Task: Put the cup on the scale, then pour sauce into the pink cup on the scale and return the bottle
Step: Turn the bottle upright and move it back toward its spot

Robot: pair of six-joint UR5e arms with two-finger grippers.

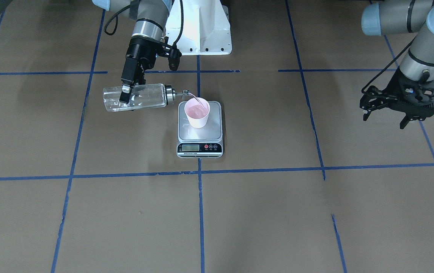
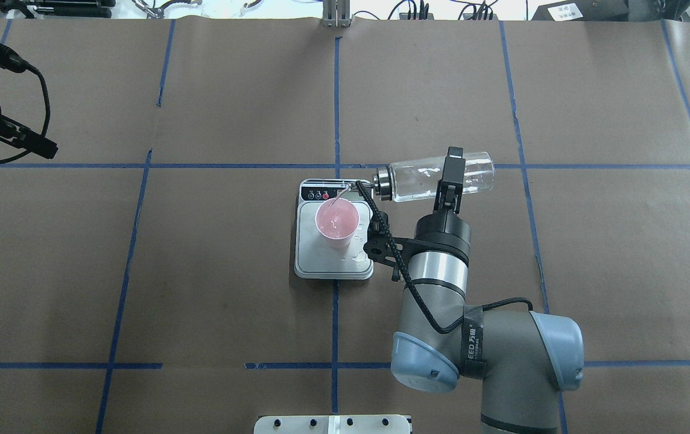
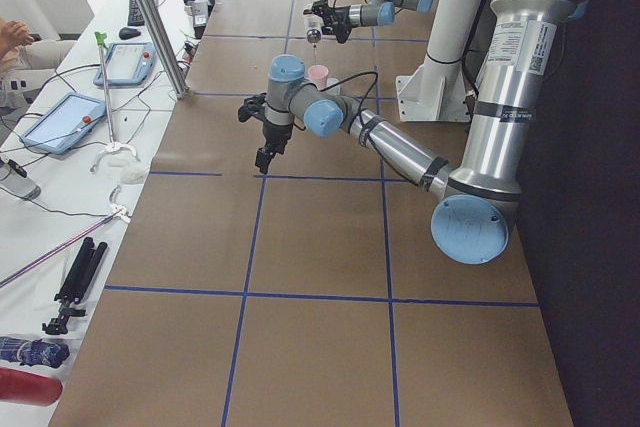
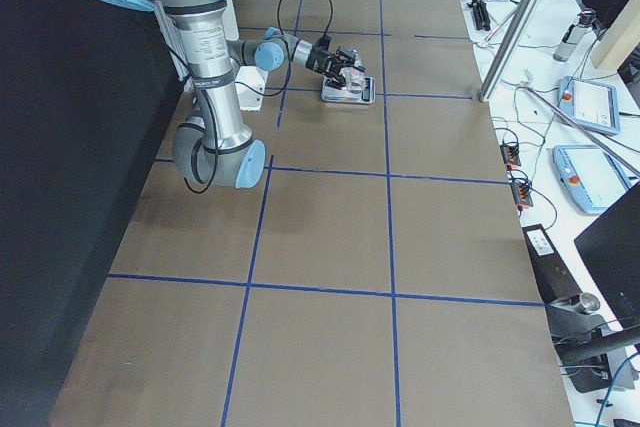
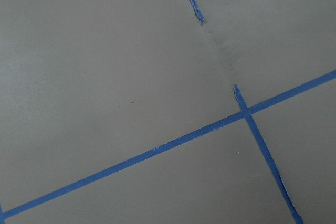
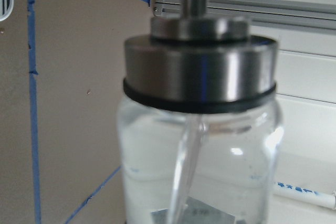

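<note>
We see the right gripper (image 1: 126, 94) clamped across the body of the bottle (image 1: 145, 98), one finger on each side of the glass. The bottle is tipped nearly level above the table (image 1: 277, 220). Its spout (image 1: 185, 92) reaches just over the rim of the cup (image 1: 197, 114), on the bottle's side. A thin stream runs from the spout into the cup, and some sauce (image 6: 241, 192) remains in the bottle.

The cup stands upright on the scale (image 1: 212, 129), well inside the plate's edges, with bare metal showing all round its base. In the overhead view we note small wet glints on the plate beside the cup, on the robot's side.

The left gripper (image 1: 384, 121) hangs with its fingers spread wide, holding nothing, well apart toward the robot's left. A broad stretch of brown table with blue tape lines lies between it and the scale.
</note>
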